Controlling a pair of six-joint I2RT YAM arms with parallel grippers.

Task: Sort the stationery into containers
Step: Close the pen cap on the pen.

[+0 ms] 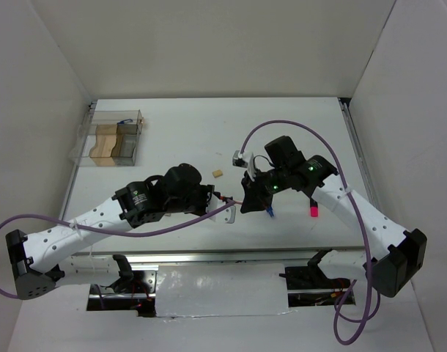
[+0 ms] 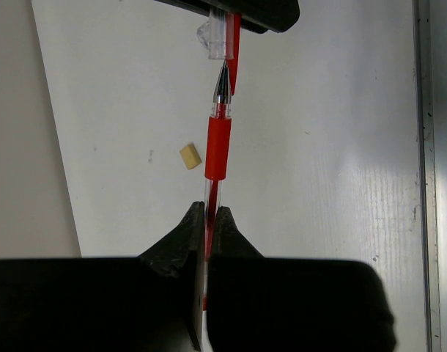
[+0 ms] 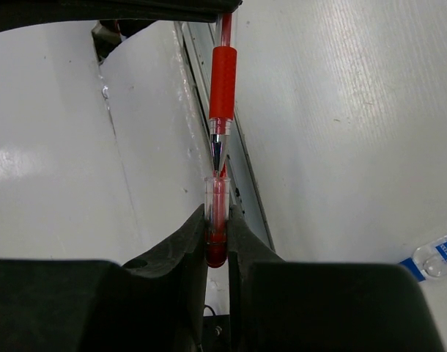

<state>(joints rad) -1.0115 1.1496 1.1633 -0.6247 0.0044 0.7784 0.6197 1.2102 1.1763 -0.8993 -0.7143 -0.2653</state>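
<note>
In the left wrist view, the left gripper (image 2: 207, 218) has its jaws pinched tight on the clear barrel of the thin red pen (image 2: 217, 147). The pen runs straight away from the fingers, red grip first. Its metal tip sits at the mouth of a clear cap (image 2: 220, 37), which the other gripper holds at the top edge. One tan eraser block (image 2: 190, 156) lies on the white table (image 2: 333, 183), just left of the pen and apart from it.

In the right wrist view, the right gripper (image 3: 217, 224) is clamped on that cap, whose closed end shows red between the fingers. The pen comes down from above in line with it. We see the clear blue-capped tube (image 3: 432, 257) lying at the lower right.

From above, we find the small clear plastic box (image 1: 132, 117) at the far left of the table, well apart from both grippers. It holds a tan block (image 1: 102, 143) and a brown block (image 1: 123, 143) side by side. The left arm (image 1: 99, 216) reaches in low from the near left and the right arm (image 1: 355, 209) from the near right. They meet near the table's middle. A pink-black marker (image 1: 313, 211) lies by the right arm.
</note>
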